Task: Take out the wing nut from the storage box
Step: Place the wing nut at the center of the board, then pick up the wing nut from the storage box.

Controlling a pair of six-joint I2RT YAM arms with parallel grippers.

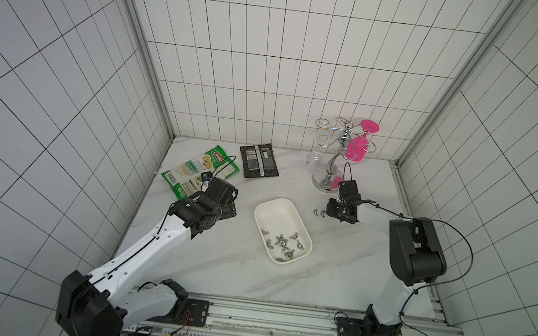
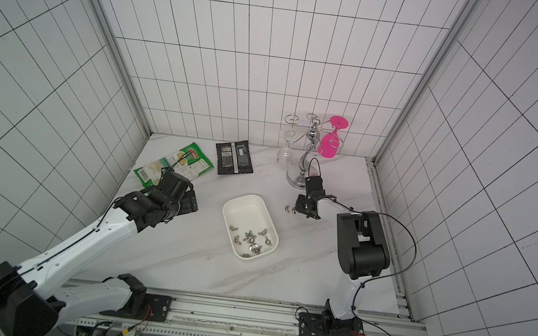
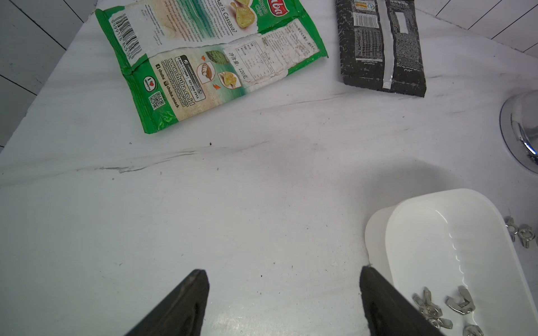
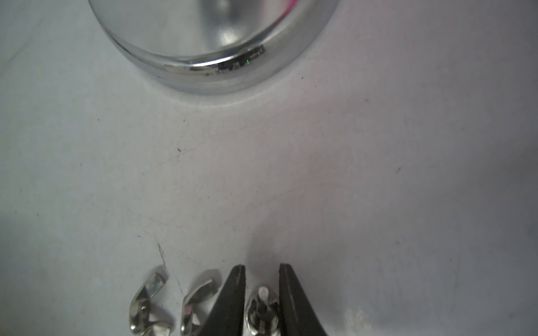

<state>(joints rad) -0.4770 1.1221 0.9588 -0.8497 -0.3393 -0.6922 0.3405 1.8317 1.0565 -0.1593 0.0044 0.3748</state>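
The box (image 1: 276, 211) is a shallow white plastic tray, oblong with rounded corners and smooth, glossy walls. It lies slantwise in the middle of the pale, marble-veined desk (image 1: 214, 263), between the two arms. A little heap of wing nuts (image 1: 282, 244) sits toward its nearer end, bright silvery metal, each with two rounded ears.

Outside the box on the right arm's side, two loose nuts (image 4: 148, 302) lie next to each other on the desk. Just beside them a third nut (image 4: 262, 308) stands between the right fingers (image 4: 234, 293), which are black and tapered. They sit close against either side of it, and from here I cannot tell whether they pinch it or have let go.

The left fingers (image 3: 186, 302) are spread wide with nothing in them, over the desk just beside the box.

Behind the third nut is the rack (image 4: 215, 58), with its round, mirror-bright chrome foot. A crinkled green bag (image 1: 199, 170) and a black packet (image 1: 259, 160) lie flat toward the back wall.
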